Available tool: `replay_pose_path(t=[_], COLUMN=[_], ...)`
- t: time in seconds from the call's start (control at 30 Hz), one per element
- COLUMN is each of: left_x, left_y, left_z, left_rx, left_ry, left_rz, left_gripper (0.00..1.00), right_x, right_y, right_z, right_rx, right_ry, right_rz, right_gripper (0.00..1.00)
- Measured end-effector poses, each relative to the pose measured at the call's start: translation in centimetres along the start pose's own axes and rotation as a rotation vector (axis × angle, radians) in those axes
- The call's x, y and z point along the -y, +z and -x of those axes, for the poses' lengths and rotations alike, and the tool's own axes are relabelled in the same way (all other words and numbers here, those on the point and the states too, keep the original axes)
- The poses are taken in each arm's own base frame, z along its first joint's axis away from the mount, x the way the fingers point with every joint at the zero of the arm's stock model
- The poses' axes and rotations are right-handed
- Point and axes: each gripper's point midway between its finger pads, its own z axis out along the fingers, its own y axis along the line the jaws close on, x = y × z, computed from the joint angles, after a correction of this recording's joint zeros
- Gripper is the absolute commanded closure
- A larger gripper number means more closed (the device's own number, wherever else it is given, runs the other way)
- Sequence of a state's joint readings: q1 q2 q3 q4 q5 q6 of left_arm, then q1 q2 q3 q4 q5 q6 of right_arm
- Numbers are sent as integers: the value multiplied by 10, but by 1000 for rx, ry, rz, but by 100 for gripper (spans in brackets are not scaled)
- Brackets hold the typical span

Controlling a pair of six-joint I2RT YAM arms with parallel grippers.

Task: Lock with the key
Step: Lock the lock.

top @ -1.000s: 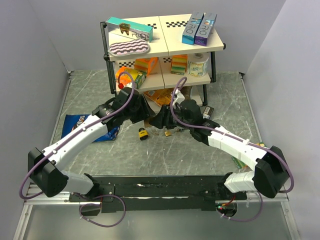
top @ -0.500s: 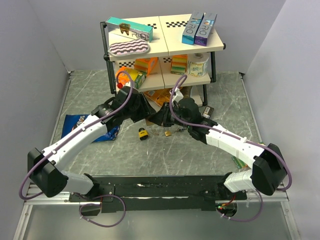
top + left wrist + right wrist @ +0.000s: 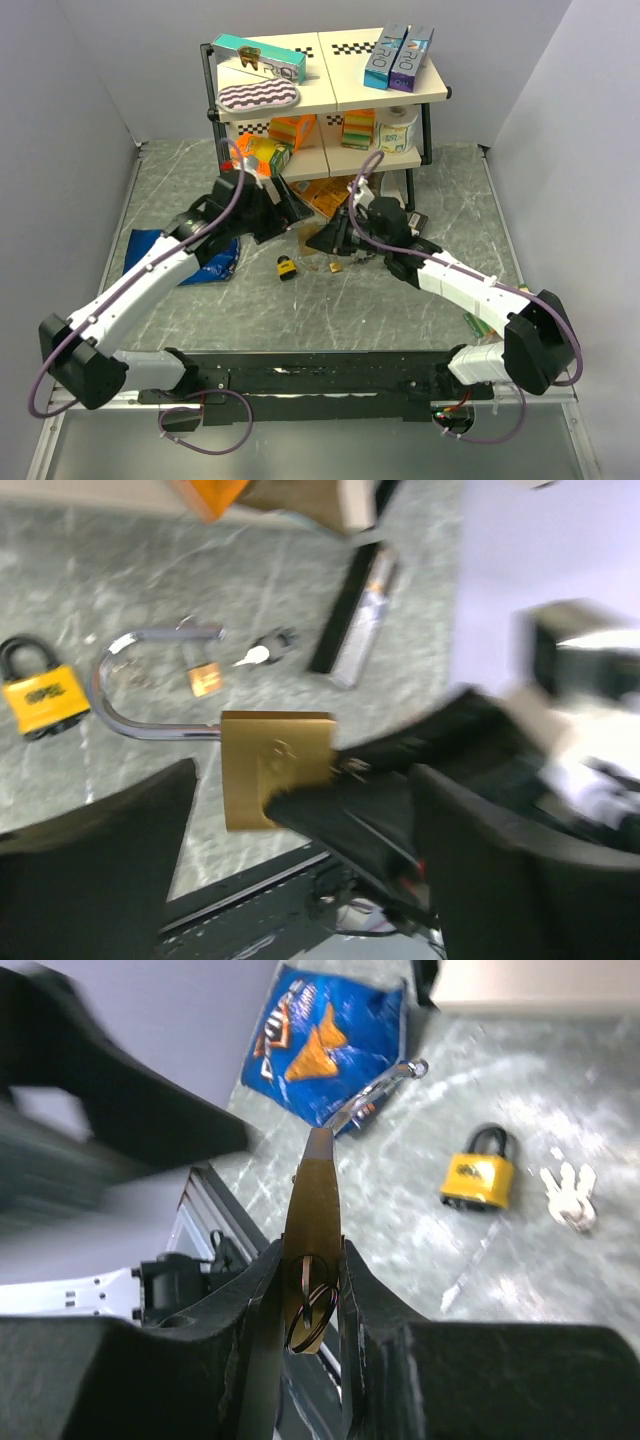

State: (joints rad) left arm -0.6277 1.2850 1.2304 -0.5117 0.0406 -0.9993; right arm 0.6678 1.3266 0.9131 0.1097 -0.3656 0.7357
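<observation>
Right gripper [image 3: 312, 1278] clamps the brass padlock [image 3: 278, 765] above the counter's [image 3: 300, 312] middle, shackle open, presenting it. Left gripper [image 3: 305, 780] gapes empty; several keys lie below.

top shelf, blue box [image 3: 384, 57] and purple box [image 3: 412, 58]: I read big letters, roughly "ARO" | teal box [image 3: 262, 57]: same lettering, only "RO" clear | chip bag [image 3: 325, 1035]: triangle logo, name too blurred | yellow padlock [image 3: 45, 697]: dark mark, illegible | brass padlock [image 3: 278, 767]: embossed sign, illegible
</observation>
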Motion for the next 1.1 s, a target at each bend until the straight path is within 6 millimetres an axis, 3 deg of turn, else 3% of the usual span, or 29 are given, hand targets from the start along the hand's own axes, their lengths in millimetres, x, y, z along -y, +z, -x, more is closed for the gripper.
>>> replay_pose_path(t=[0.13,0.23,0.37,0.43,0.57,0.73,0.9,0.97,1.1], left_x=[19,35,44,37,21,6,-17,-18,-1], left_y=[-22,-43,-74,-89,-108,-113,-104,-103,-109], left_z=[21,32,35,26,-2,-31,-51,-51,-41], left_rx=[47,90,177,215,256,261,347,394,533], left_ry=[-9,81,319,470,773,1044,1206,1255,1363], left_rz=[-109,-202,-320,-377,-493,-609,-671,-682,-720], left_gripper=[4,4,4,1,10,10,15,18,27], right_x=[24,25,4,-13,-37,-66,-83,-86,-90], right_y=[-12,-20,-37,-50,-74,-101,-114,-117,-121], right_z=[-14,-18,-8,4,15,14,9,8,6], right_rx=[-28,-41,-29,-2,43,48,22,12,-2], right_ry=[59,88,79,47,-23,-108,-151,-159,-162], right_rz=[-6,28,145,228,354,484,568,588,609], right_gripper=[100,100,100,100,100,100,100,100,100])
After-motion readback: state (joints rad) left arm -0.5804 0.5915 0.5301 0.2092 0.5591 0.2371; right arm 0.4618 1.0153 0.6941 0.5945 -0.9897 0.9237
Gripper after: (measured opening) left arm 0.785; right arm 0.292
